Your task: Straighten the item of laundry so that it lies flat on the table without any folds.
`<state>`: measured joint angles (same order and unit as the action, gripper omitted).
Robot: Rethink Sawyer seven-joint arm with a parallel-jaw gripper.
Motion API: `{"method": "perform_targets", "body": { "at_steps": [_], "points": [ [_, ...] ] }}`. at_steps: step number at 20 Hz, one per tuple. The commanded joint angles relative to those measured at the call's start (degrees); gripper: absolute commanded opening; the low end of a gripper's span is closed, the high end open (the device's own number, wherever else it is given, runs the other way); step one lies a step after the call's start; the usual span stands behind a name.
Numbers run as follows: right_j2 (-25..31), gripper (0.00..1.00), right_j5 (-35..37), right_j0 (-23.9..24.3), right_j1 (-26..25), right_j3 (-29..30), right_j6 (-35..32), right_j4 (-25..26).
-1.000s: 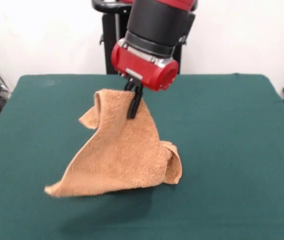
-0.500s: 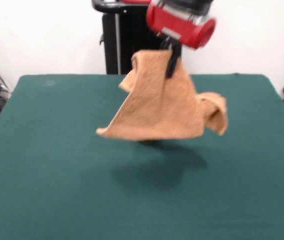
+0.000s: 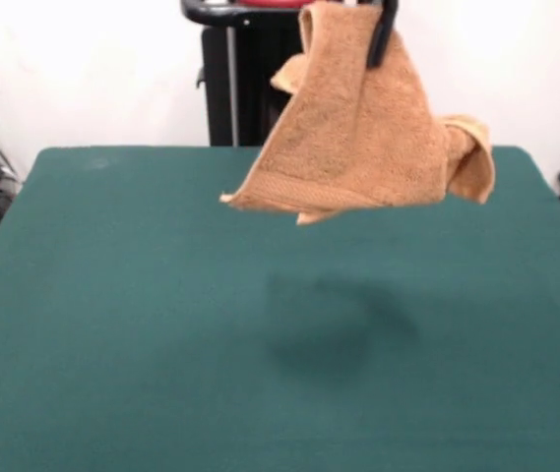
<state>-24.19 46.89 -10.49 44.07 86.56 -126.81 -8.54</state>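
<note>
Towel aloft, table bare beneath

I see my gripper (image 3: 382, 34) pinched tight on the orange-tan towel (image 3: 363, 133) at 12 o'clock, hanging clear above the green table (image 3: 112, 324); black pedestal (image 3: 235, 74) behind.

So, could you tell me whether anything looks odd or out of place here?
Only the towel: it hangs bunched from the gripper, clear of the table, one corner folded over at the picture's right.

Orange-tan towel (image 3: 363, 138) (plain, looped pile, no print), at 12 o'clock; dark green table (image 3: 112, 324) top, uniform; black gripper (image 3: 382, 34) finger against the cloth at 1 o'clock.
</note>
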Motion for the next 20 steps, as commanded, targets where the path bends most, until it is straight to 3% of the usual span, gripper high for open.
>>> {"method": "perform_targets", "body": {
  "at_steps": [1,9,14,20],
  "points": [
    [5.5,0.0,-4.8,2.3,-5.7,12.1,-4.0,2.7],
    [6.0,0.0,-18.5,0.6,-15.5,13.0,-10.8,3.0],
    [6.4,0.0,-23.1,0.3,-20.0,13.3,-11.8,0.8],
    [15.9,0.0,-36.5,7.4,-27.6,14.8,-10.6,-2.2]
  ]
}}
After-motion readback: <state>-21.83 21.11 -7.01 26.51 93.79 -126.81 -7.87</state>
